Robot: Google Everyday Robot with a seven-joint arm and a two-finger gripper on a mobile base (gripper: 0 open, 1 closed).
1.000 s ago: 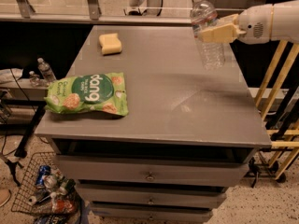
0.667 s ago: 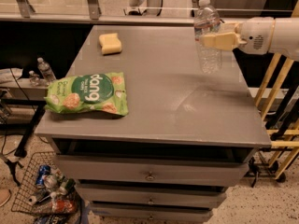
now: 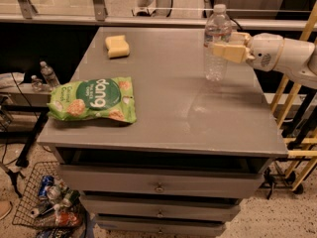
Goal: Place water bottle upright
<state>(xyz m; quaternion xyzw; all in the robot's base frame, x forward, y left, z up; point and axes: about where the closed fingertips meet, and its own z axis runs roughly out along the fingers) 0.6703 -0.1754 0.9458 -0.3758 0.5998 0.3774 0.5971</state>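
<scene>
The water bottle [image 3: 216,69], clear ribbed plastic with a white cap and a thin band with red, stands upright on the grey cabinet top [image 3: 198,113] near its rear right edge. My gripper [image 3: 221,45] reaches in from the right at the bottle's mid height. Its cream fingers [image 3: 229,52] are closed around the bottle's body, one in front and one behind. The bottle's base rests on or just at the surface.
A green snack bag [image 3: 94,100] lies at the front left and a yellow sponge [image 3: 117,46] at the rear left. Two small bottles [image 3: 47,74] stand beyond the left edge. A wire basket of cans [image 3: 47,202] sits on the floor. A yellow frame [image 3: 297,108] stands at the right.
The bottle went from tilted and held above the surface to upright with its base down at the cabinet top. My gripper moved slightly down and left with it.
</scene>
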